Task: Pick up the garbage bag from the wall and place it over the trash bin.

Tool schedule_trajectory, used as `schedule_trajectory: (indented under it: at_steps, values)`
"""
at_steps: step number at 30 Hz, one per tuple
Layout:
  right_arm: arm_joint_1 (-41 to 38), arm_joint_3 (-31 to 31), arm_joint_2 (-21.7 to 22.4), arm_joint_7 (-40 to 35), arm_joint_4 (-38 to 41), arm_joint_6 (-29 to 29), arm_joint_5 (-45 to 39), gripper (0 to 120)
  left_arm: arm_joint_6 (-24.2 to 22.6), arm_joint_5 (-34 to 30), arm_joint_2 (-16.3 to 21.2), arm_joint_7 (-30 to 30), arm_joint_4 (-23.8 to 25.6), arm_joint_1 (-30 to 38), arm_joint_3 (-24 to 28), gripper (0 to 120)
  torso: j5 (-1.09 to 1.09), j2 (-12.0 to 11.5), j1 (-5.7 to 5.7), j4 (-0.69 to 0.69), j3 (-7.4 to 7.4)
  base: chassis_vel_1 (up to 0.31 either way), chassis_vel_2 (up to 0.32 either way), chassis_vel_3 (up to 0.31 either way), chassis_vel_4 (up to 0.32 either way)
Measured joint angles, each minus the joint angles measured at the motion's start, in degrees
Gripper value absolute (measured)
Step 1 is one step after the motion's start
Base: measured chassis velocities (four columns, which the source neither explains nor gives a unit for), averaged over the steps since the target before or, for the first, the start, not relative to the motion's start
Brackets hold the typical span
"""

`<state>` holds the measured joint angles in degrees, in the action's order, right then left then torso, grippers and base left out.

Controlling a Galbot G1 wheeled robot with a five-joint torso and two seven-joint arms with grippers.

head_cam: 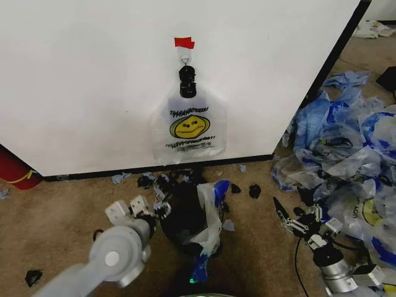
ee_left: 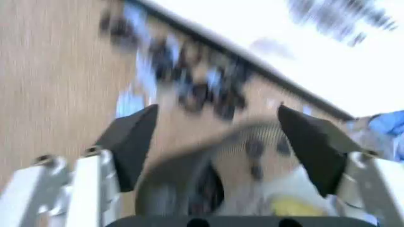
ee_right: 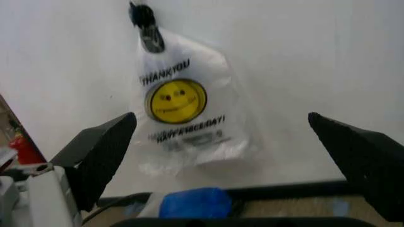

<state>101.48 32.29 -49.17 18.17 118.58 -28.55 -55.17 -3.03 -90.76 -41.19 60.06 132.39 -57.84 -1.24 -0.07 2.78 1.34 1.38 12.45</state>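
Note:
The garbage bag (head_cam: 189,127) hangs flat on the white wall (head_cam: 80,80) from a black clip (head_cam: 187,81) under a piece of red tape (head_cam: 184,43); its yellow smiley and "THANK YOU" print face me. In the right wrist view the garbage bag (ee_right: 180,104) lies ahead, between the spread fingers (ee_right: 104,156). My right gripper (head_cam: 281,213) is open, high over the carpet, right of the trash bin (head_cam: 180,218). My left gripper (head_cam: 162,209) is open at the bin's left rim, and its wrist view looks down on the trash bin (ee_left: 252,146). Another white and blue bag (head_cam: 211,213) drapes over the bin.
A heap of bluish plastic bags (head_cam: 346,142) covers the floor at the right. A red cylinder (head_cam: 15,170) stands at the wall's left end. Black and blue scraps (head_cam: 161,181) litter the carpet along the wall's base strip (head_cam: 111,171).

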Motion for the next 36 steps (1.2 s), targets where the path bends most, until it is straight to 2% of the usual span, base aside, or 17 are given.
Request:
schedule_trajectory:
  at_steps: [1, 5, 7, 9, 10, 13, 19, 23, 26, 36]
  values:
    - [0.0, 0.0, 0.0, 0.0, 0.0, 0.0, 0.0, 100, 0.0, 0.0, 0.0, 0.0, 0.0, 0.0, 0.0, 79, 0.0, 0.0, 0.0, 0.0, 0.0, 0.0, 0.0, 0.0, 0.0]
    - [-2.88, -6.46, 11.67, -13.81, 4.32, 4.61, -4.68, 100, 0.2, 11.15, 4.33, -8.39, -0.41, -0.66, -0.4, 97, -0.03, 0.0, 0.0, -0.04, 0.0, 0.0, 0.0, 0.0, 0.0]
    - [-4.13, -7.6, 12.93, -15.03, 4.29, 5.28, -4.9, 100, 0.21, 11.96, 4.61, -9.01, -0.34, -0.75, -0.4, 99, 0.01, 0.0, 0.0, -0.04, 0.0, 0.0, 0.0, 0.0, 0.0]
    - [-7.15, -9.57, 15.6, -17.1, 3.64, 6.99, -5.15, 100, 0.23, 13.5, 4.91, -10.13, -0.42, -0.6, -0.35, 100, 0.07, 0.0, 0.0, -0.1, 0.0, 0.0, 0.0, 0.0, 0.0]
    - [-9.28, -11.09, 17.69, -19.32, 2.66, 9.52, -4.99, 100, 0.26, 14.93, 5.06, -11.27, -1.49, 0.43, 0.33, 100, -0.01, 0.0, 0.0, -0.04, 0.01, 0.0, 0.0, 0.0, 0.0]
    - [-11.16, -12.75, 20.85, -22.35, 1.46, 13.13, -4.59, 100, 0.52, 17.37, 5.78, -13.53, -4.01, 1.72, 1.72, 100, 0.05, 0.0, 0.0, -0.01, 0.01, 0.0, 0.0, 0.0, 0.0]
    - [-12.86, -15.04, 25.1, -21.7, 0.67, 15.71, -6.09, 100, 0.79, 18.82, 5.19, -15.32, -7.36, 2.37, 3.41, 100, -0.02, 0.0, 0.0, -0.01, 0.01, 0.0, 0.0, 0.0, 0.0]
    - [-17.81, -20.69, 25.84, -20.9, 0.65, 16.61, -8.9, 100, 1.87, 22.74, 4.48, -16.87, -9.61, 1.79, 3.57, 100, 0.04, -0.01, 0.0, -0.03, 0.01, 0.0, 0.0, 0.0, 0.0]
    - [-22.03, -25.58, 25.1, -20.67, 0.77, 17.17, -10.42, 100, 2.41, 25.12, 4.15, -17.57, -10.43, 1.32, 3.55, 100, -0.01, 0.0, 0.0, -0.04, 0.01, 0.0, 0.0, 0.0, 0.0]
    - [-30.6, -36.42, 22.34, -20.01, -0.86, 17.58, -10.48, 100, 2.41, 25.71, 3.22, -17.21, -10.99, 0.69, 3.41, 100, 0.01, -0.01, 0.0, -0.03, 0.0, 0.0, 0.0, 0.0, 0.0]
